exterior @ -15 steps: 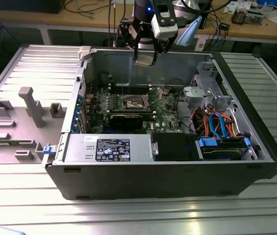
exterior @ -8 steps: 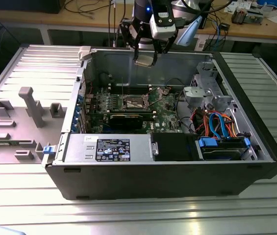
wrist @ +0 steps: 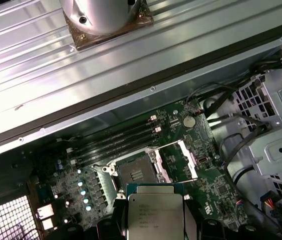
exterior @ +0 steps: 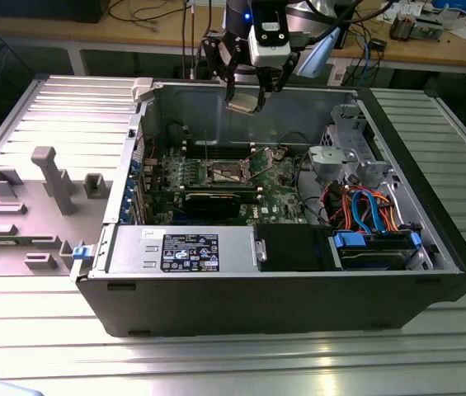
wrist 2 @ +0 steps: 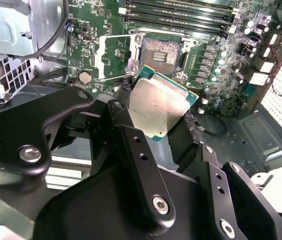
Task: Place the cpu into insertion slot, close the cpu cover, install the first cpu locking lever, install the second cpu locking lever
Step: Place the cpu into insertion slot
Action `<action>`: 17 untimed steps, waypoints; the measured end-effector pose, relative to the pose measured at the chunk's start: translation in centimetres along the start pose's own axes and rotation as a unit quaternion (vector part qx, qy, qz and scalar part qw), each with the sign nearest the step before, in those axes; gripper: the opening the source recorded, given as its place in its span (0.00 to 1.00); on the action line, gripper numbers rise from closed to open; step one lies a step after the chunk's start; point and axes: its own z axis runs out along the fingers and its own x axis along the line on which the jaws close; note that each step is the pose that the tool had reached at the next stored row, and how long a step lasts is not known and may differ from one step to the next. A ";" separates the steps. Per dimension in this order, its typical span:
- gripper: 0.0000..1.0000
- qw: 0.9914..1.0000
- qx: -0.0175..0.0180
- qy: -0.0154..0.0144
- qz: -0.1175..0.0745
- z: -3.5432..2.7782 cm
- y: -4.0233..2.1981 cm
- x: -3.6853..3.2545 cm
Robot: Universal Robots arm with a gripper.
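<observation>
— Ribbed metal counter point(exterior: 233, 367) up front, then the black computer case point(exterior: 282, 305) lying open on it. Where's the chip?

— Up in the air. See the pincer point(exterior: 246, 97) hanging above the open case? It is clamped on the cpu point(exterior: 243, 103), with black fingers point(wrist 2: 183, 137) pressed against two opposite edges and the jaws drawn in just to the chip's width.

— So it isn't seated.

— No. In both wrist views the cpu floats well clear of the green board. The insertion slot point(wrist: 137, 172) lies bare below it and a little beyond. The cpu cover point(wrist: 189, 160) is swung up off the socket, so nothing is closed or latched.

— How would a thing like that handle?

— It's light, I'd say, and stiff, so it won't bend in the grip. The metal top looks smooth, though, and a flat pinch might slide off it. The edges are the place to take hold, which is how it is held now. I'd judge the underside and the slot's dark centre to be the delicate parts, with fine contacts that a skewed or dropped chip could spoil.

— Is anything crowding it?

— Long memory slots point(wrist: 116, 137) run just beside the socket. A bundle of cables point(exterior: 364, 206) sits toward the exterior view's right, well apart.
</observation>
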 end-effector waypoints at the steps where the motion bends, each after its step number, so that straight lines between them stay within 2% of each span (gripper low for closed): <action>1: 0.55 1.000 0.000 0.000 0.003 0.01 0.00 0.00; 17: 0.55 1.000 0.000 -0.001 0.010 0.02 -0.01 0.00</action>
